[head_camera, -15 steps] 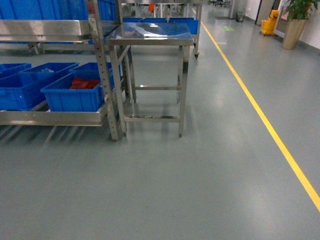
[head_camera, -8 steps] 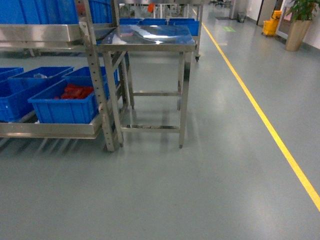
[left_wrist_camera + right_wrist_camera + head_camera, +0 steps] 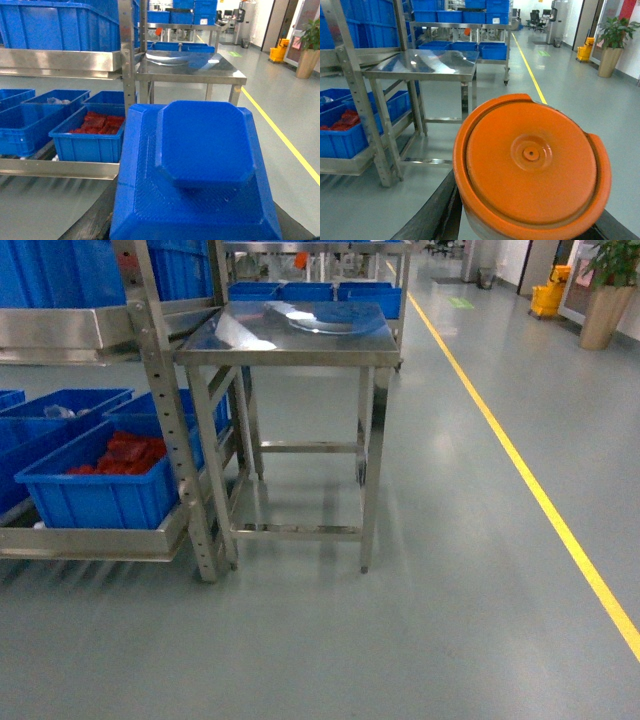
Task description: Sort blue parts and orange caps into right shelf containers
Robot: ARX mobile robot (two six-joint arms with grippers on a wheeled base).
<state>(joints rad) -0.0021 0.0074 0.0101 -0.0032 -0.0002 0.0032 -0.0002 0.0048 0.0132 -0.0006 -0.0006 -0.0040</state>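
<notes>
Base in transit beside shelf [image 3: 160, 420] and steel tabletop [image 3: 290, 335]: blue part [image 3: 200, 165] fills left wrist view, orange cap [image 3: 530, 165] fills right, each seemingly carried by its claw for delivery, though the claws themselves are hidden, grip unconfirmed.

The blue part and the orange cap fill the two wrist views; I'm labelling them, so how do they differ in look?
The blue part is angular: a raised panel with cut corners on a stepped, textured base. The orange cap is round, with a rim and a small central boss. The blue part sits before the left wrist camera, the orange cap before the right. Both fill the lower frame, hiding the fingers.
</notes>
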